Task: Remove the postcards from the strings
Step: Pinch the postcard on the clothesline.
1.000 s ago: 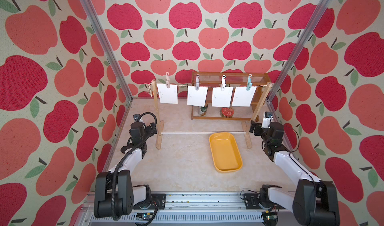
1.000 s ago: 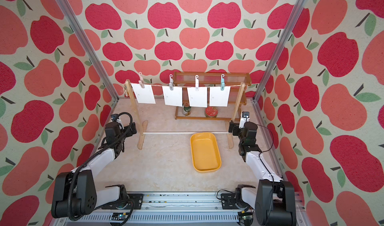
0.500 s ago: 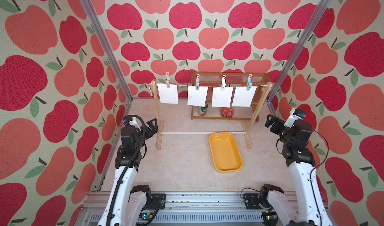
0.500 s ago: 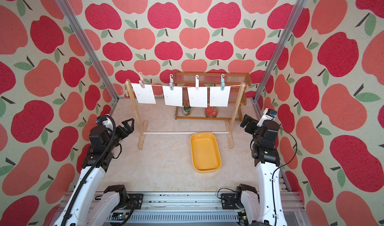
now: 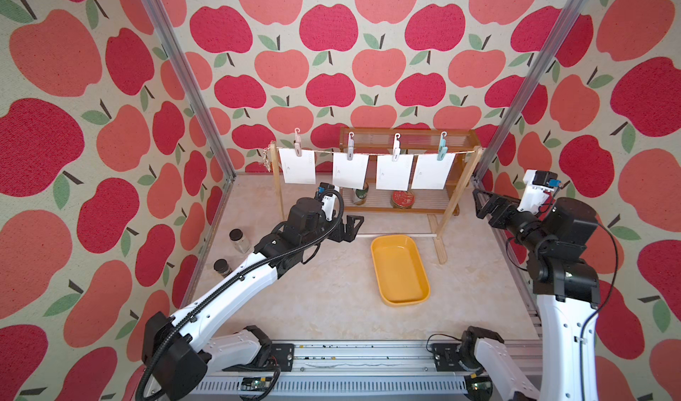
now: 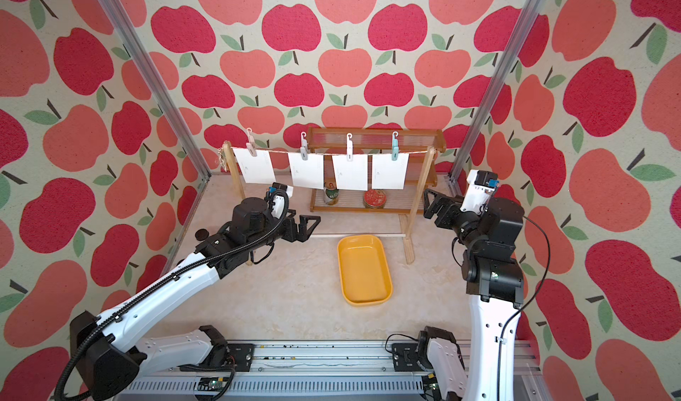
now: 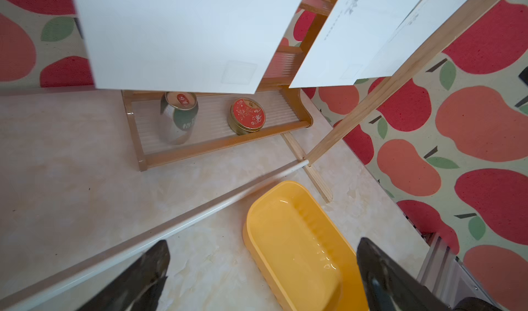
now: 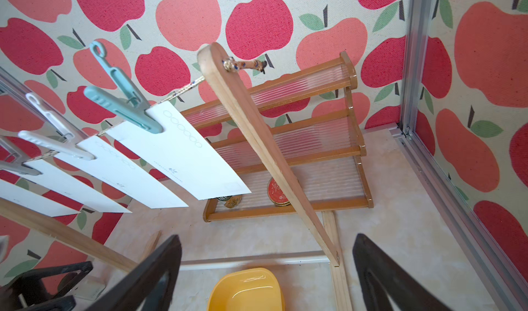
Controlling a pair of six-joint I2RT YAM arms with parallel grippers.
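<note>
Several white postcards hang by pastel clothespins from the string (image 5: pixel 324 153) between two wooden posts; both top views show them, from the leftmost postcard (image 5: pixel 297 167) (image 6: pixel 254 166) to the rightmost postcard (image 5: pixel 432 171) (image 6: pixel 389 171). My left gripper (image 5: pixel 354 228) (image 6: pixel 311 228) is open and in front of the second card from the left, touching nothing. In the left wrist view that gripper (image 7: pixel 262 245) is empty over the floor. My right gripper (image 5: pixel 477 203) (image 6: pixel 426 203) is open just right of the right post (image 5: pixel 460 193). Its wrist view shows the gripper (image 8: pixel 266 238) empty to the right of the teal-pinned postcard (image 8: pixel 183 155).
A yellow tray (image 5: pixel 400 270) lies empty on the floor before the frame's white base rod (image 5: pixel 398 235). Behind the cards a wooden shelf rack (image 5: pixel 405 137) holds a can (image 5: pixel 359 196) and a red tin (image 5: pixel 402 199). Two jars (image 5: pixel 239 240) stand by the left wall.
My left arm has stretched out to the right, bringing its gripper from near the left post to under the cards. The right gripper has risen a lot beside the right post.
</note>
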